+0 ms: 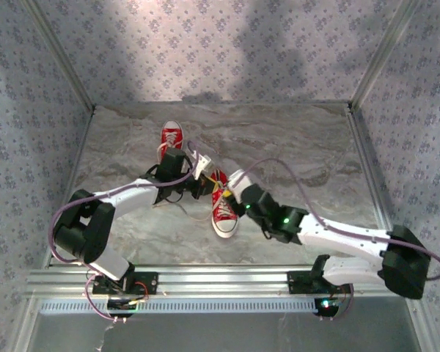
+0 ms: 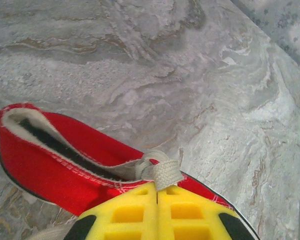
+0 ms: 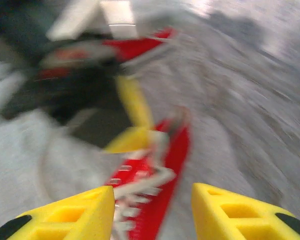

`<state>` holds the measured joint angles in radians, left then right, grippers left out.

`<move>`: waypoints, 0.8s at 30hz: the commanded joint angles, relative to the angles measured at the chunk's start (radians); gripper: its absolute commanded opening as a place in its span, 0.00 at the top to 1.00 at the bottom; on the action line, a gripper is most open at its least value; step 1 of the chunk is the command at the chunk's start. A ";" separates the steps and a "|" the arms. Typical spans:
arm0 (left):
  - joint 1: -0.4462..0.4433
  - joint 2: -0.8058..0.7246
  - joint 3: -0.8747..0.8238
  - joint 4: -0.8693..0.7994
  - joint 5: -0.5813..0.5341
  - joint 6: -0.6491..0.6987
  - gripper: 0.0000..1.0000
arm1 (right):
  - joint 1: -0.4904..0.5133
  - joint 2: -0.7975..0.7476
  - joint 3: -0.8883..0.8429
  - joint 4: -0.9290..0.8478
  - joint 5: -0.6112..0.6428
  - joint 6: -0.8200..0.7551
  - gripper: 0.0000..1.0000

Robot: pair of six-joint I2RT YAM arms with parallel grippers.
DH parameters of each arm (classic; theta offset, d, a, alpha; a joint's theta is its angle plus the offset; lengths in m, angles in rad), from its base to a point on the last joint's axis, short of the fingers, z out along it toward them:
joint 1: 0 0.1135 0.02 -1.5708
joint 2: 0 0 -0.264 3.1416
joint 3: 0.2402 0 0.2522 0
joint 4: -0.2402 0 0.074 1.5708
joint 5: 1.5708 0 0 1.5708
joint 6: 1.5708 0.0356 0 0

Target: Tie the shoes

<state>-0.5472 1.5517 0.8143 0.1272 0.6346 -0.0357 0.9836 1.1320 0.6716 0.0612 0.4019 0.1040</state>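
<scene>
pinching a white lace (image 2: 160,172), left end effector (image 2: 156,191); right end effector (image 3: 152,194) spread above a shoe (image 3: 171,150)

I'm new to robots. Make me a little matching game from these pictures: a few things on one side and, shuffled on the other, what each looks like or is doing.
Things:
1. left gripper
2. right gripper
3. far shoe
4. table

States:
A. grey and marbled
B. shut on a white lace
C. red, lying nearer the back wall
D. fingers apart over the near shoe

Pairs: 1-B, 2-D, 3-C, 4-A
</scene>
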 commanded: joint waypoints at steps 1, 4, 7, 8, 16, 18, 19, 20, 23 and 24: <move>-0.028 -0.024 0.002 -0.026 -0.007 0.154 1.00 | -0.180 -0.054 0.048 -0.090 -0.081 0.264 0.39; -0.092 -0.036 0.009 -0.083 -0.077 0.298 1.00 | -0.333 0.024 0.188 -0.254 -0.212 0.329 0.33; -0.156 -0.010 0.056 -0.188 -0.175 0.413 1.00 | -0.398 0.135 0.334 -0.350 -0.324 0.302 0.30; -0.167 0.001 0.070 -0.214 -0.196 0.437 1.00 | -0.400 0.169 0.375 -0.367 -0.354 0.282 0.30; -0.259 0.063 0.110 -0.298 -0.375 0.591 1.00 | -0.401 0.562 0.785 -0.522 -0.753 0.075 0.34; -0.279 0.061 0.100 -0.293 -0.409 0.622 1.00 | -0.378 0.657 0.889 -0.573 -0.791 0.030 0.36; -0.288 0.062 0.097 -0.293 -0.420 0.633 1.00 | -0.366 0.708 0.951 -0.608 -0.801 0.009 0.37; -0.293 0.063 0.095 -0.293 -0.430 0.643 1.00 | -0.353 0.756 1.008 -0.636 -0.803 -0.005 0.40; -0.319 0.069 0.083 -0.286 -0.490 0.674 1.00 | -0.323 0.888 1.169 -0.731 -0.852 -0.042 0.42; -0.326 0.073 0.079 -0.284 -0.502 0.687 1.00 | -0.312 0.942 1.233 -0.774 -0.879 -0.061 0.43</move>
<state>-0.8505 1.6085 0.9024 -0.1371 0.2081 0.5697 0.6350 1.9659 1.7473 -0.5327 -0.3515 0.1326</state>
